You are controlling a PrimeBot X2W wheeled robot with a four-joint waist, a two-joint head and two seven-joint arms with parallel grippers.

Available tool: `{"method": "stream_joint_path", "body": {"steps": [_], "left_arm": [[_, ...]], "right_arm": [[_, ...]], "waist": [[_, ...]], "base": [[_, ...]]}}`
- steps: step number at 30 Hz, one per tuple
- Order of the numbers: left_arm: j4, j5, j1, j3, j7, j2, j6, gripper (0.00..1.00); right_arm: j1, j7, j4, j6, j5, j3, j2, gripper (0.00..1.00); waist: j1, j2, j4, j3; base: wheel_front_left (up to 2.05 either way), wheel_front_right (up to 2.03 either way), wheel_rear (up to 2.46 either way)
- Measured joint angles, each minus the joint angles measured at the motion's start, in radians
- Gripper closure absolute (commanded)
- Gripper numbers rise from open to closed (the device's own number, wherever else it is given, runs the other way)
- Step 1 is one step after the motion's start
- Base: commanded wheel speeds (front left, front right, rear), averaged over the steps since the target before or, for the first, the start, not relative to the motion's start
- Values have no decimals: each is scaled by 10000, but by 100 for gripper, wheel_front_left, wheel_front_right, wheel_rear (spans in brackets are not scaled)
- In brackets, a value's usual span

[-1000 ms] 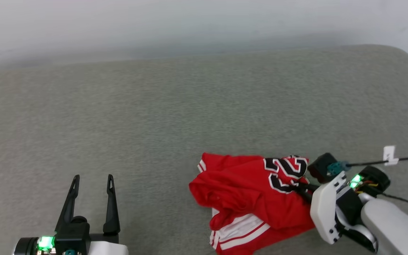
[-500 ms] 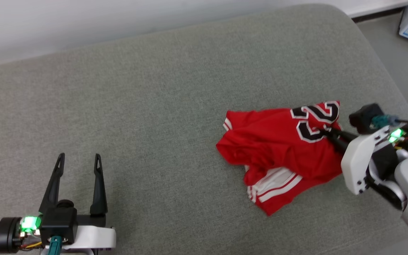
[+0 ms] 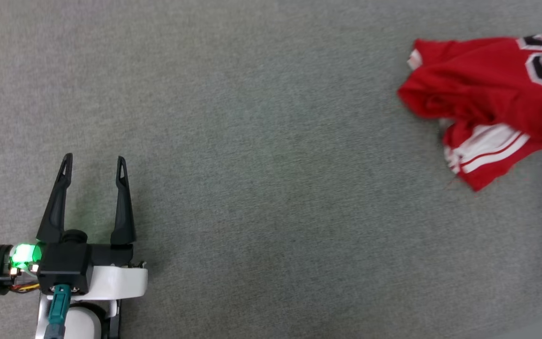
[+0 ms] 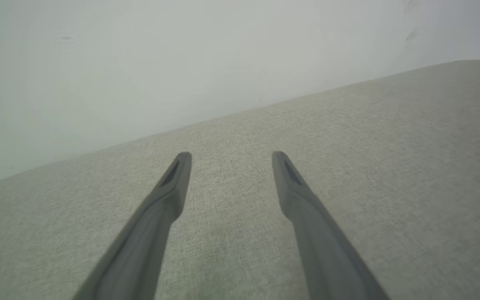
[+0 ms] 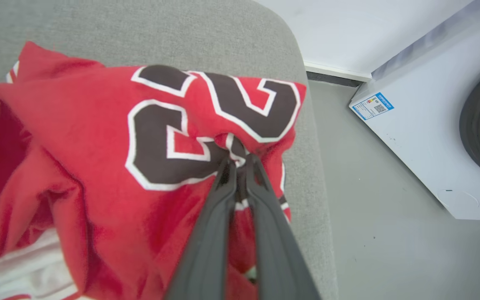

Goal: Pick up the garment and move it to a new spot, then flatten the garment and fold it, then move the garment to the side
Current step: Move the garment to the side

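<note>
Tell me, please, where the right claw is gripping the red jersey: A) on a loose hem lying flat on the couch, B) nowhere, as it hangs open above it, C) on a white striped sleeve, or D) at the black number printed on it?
D: in the right wrist view the right claw is shut on a pinch of the red jersey at the edge of the black, white-outlined number.

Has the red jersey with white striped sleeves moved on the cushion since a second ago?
Yes. The head camera swung, but the right claw has also pulled the red jersey across the plain grey cushion.
</note>
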Motion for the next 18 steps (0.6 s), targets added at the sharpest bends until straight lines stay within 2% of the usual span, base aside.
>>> {"method": "stream_joint_path", "body": {"steps": [7,14,16,17,18], "left_arm": [[-301,0,-343,-58,0,-12,167,0],[-523,-2,-526,-102,0,-2,291,0],[-523,-17,-525,-123,0,-13,347,0],[-520,-31,-524,-132,0,-25,360,0],[-500,-52,-522,-146,0,-40,391,0]], "right_arm": [[-962,8,1246,0,-663,-1329,-723,100],[-1261,-2,1929,0,-1490,-2422,-679,100],[-1270,0,2109,0,-1779,-2717,-499,51],[-1253,-40,2157,0,-1921,-2838,-428,0],[-1236,-182,2165,0,-2096,-2993,-387,0]], "waist": [[0,0,478,778],[0,0,863,1126],[-1,0,914,1062],[-1,0,929,1000],[-1,0,941,927]], "base": [[0,0,0],[0,0,0],[0,0,0],[0,0,0],[0,0,0]]}}
